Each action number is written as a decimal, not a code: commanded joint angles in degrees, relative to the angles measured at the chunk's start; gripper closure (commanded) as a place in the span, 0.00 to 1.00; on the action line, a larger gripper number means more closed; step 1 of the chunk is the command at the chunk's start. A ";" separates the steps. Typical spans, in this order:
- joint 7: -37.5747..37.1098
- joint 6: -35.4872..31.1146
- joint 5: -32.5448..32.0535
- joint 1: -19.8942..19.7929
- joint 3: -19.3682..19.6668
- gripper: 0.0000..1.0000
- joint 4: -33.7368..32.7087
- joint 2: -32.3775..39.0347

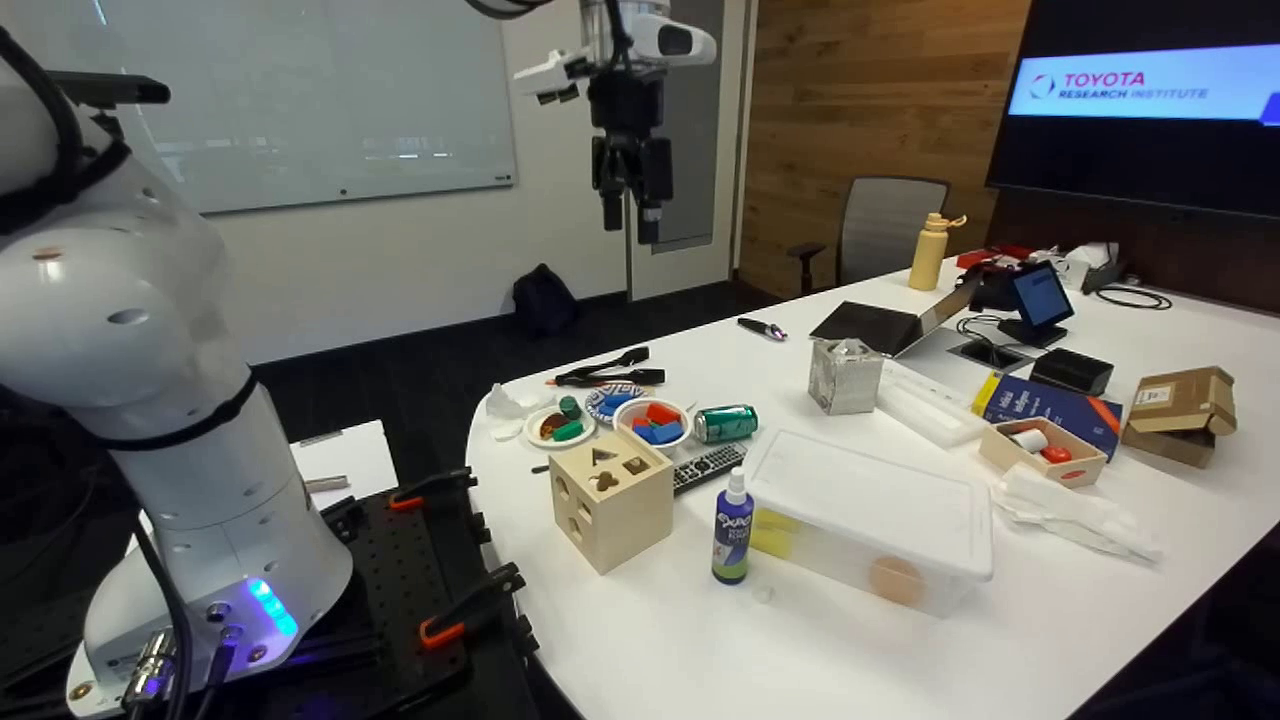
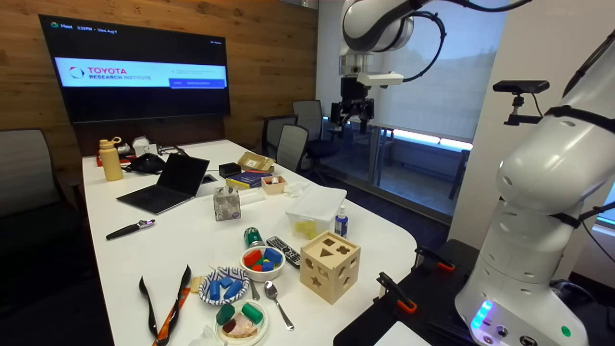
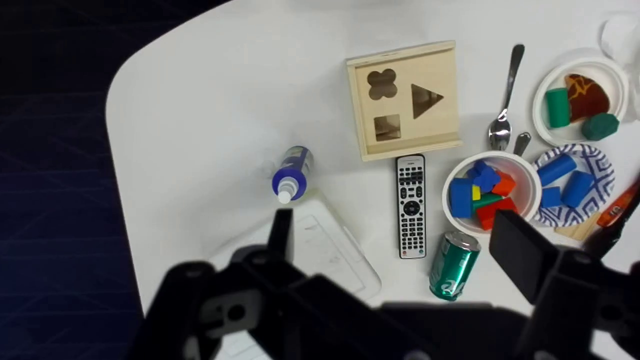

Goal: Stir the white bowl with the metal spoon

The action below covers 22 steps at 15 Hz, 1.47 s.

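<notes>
The white bowl stands on the table with red, blue, green and yellow blocks in it. Its wall shows in an exterior view (image 2: 262,276) and in the wrist view (image 3: 526,189). The metal spoon (image 2: 271,291) lies flat on the table beside the bowl; in the wrist view (image 3: 500,132) its head points toward the bowl. In an exterior view the wooden box hides most of the spoon. My gripper (image 1: 631,222) hangs high above the table, pointing down, open and empty. It also shows in an exterior view (image 2: 351,127) and in the wrist view (image 3: 394,217).
A wooden shape box (image 2: 330,269) stands near the spoon. A remote (image 3: 411,207), green can (image 3: 454,267), patterned bowl (image 2: 206,294), plate (image 2: 262,331) and tongs (image 2: 163,331) lie round the bowl. A spray bottle (image 1: 733,530) stands beside a lidded plastic bin (image 1: 870,490).
</notes>
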<state>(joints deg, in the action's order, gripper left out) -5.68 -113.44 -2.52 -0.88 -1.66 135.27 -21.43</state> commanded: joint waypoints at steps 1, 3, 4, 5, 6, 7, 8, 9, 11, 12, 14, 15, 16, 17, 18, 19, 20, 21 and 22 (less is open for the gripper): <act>-11.45 -11.49 2.82 3.13 -5.95 0.00 8.39 0.02; -18.72 -17.35 3.42 5.21 -10.55 0.00 11.22 2.09; -22.91 -20.33 3.34 6.25 -13.10 0.00 12.28 3.70; -27.29 -23.80 3.34 7.27 -15.62 0.00 13.12 5.78; -31.83 -27.58 2.68 7.95 -18.07 0.00 13.81 8.41; -35.44 -31.63 2.29 8.43 -19.77 0.00 14.37 11.31; -38.95 -35.07 1.63 9.13 -21.19 0.00 14.72 14.06; -42.44 -39.16 0.59 9.55 -22.17 0.00 15.24 17.35; -50.32 -44.87 -5.04 9.85 -22.32 0.00 16.20 22.86; -53.62 -48.15 -8.24 8.31 -23.36 0.00 16.55 25.59; -58.55 -53.84 -14.35 8.91 -20.55 0.00 16.36 31.28; -59.60 -56.87 -16.00 9.46 -19.13 0.00 15.82 34.35; -60.31 -59.24 -17.38 10.09 -17.65 0.00 15.14 36.99; -59.98 -62.29 -17.82 10.40 -16.42 0.00 14.52 39.95; -59.47 -64.79 -18.02 10.77 -15.12 0.00 13.87 42.65; -58.91 -67.11 -18.19 11.15 -13.91 0.00 13.24 45.05; -58.52 -69.13 -18.15 11.56 -12.75 0.00 12.43 47.51; -58.01 -71.40 -18.00 11.76 -11.73 0.00 11.61 50.03; -57.32 -73.25 -17.73 11.70 -11.24 0.00 10.41 52.81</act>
<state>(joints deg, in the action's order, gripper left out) -63.70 -181.61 -19.69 9.72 -15.20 149.33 24.16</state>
